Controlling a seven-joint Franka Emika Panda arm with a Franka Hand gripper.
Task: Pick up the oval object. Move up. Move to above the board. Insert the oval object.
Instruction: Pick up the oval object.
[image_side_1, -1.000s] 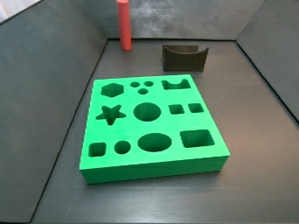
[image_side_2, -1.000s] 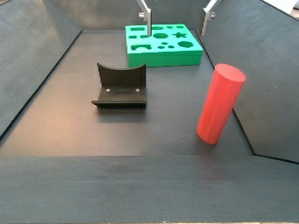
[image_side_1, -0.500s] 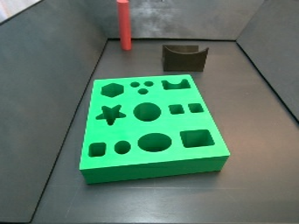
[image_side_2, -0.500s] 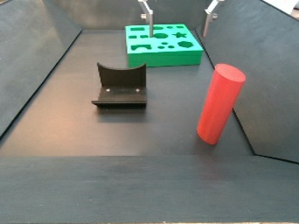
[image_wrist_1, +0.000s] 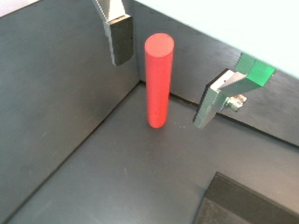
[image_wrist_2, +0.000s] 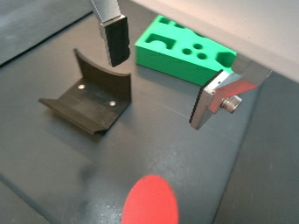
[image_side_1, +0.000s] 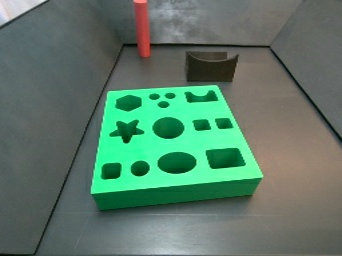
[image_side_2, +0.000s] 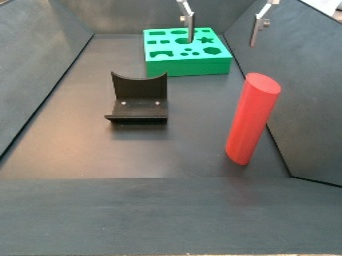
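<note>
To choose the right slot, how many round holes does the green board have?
5 on the green board: three small near the far edge, one large central, one small near the front-left corner. End effector hovers above.

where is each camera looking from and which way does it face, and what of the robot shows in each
Wrist view: rides above the floor, looks down on the upright oval object between the open gripper fingers; walls beyond.
Wrist view: looks down past the gripper at the fixture and board; oval object top at the frame edge.
Side view: sits at the board's end, faces the far oval object; no robot shows.
Side view: sits at the opposite end, oval object nearest, fingers above the board.
Shared: oval object.
</note>
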